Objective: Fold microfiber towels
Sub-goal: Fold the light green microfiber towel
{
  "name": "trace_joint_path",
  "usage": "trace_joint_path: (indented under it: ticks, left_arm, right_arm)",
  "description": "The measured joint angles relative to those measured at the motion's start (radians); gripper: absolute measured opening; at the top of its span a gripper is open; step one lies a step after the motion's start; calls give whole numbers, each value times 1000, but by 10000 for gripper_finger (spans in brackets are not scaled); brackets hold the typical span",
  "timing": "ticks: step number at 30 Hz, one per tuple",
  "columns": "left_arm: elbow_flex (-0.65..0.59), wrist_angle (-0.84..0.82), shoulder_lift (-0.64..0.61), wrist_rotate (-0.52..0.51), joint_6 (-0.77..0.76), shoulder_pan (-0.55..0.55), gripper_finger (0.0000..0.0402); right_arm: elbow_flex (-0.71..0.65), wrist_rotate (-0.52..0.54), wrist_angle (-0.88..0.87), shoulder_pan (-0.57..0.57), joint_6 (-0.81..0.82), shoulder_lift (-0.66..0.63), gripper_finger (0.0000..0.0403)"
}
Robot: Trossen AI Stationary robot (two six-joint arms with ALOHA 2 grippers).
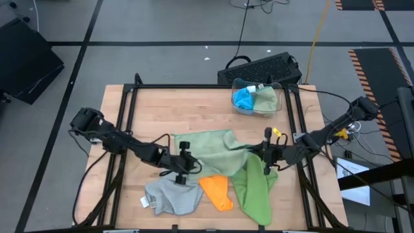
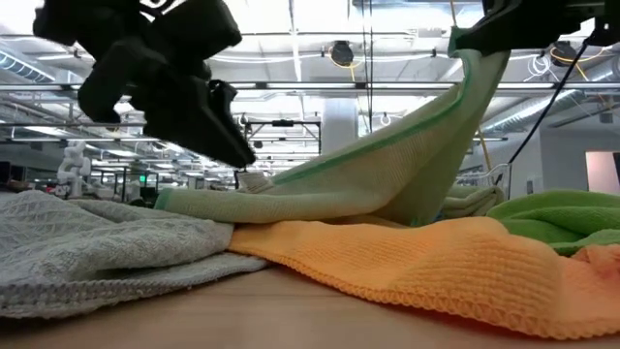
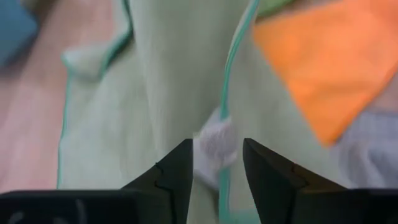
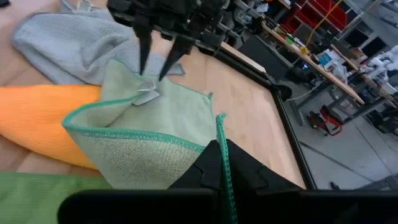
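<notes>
A sage green towel [image 1: 208, 144] lies spread at the table's middle, its right part drawn up. My right gripper [image 1: 264, 155] is shut on that towel's green-stitched edge. My left gripper [image 3: 217, 168] hangs open over the towel's near left corner. Its fingers stand on either side of the small white tag [image 3: 215, 142] and the hem there. An orange towel [image 1: 217, 191], a grey towel [image 1: 169, 198] and a lime green towel [image 1: 256, 188] lie bunched along the near edge. The sage towel's near side rests partly on the orange one. My right gripper pinches the sage towel's stitched edge [image 4: 222, 144] between its two fingers. That part of the cloth is lifted and rises taut toward the gripper [image 2: 477, 58], while the rest lies on the table. My left gripper's fingertips [image 4: 143, 70] point down at the tagged corner [image 4: 147, 94]; whether they touch the cloth I cannot tell.
A clear tub [image 1: 277, 97] at the far right of the table holds a blue and a sage cloth. A black case [image 1: 262, 67] lies beyond the table's far edge. Bare wood [image 1: 168, 110] shows at the far left.
</notes>
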Motion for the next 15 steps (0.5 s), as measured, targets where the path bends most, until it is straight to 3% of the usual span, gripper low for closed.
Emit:
trace_joint_path:
  ticks: [5,15]
  left_arm:
    - [-60,233,29,59,82,26,156]
    - [-46,326,163,214,93,85,171]
  right_arm:
    - [0,-2,0,-15,-1,0,0]
    - [1,-41,4,-19,1,6,0]
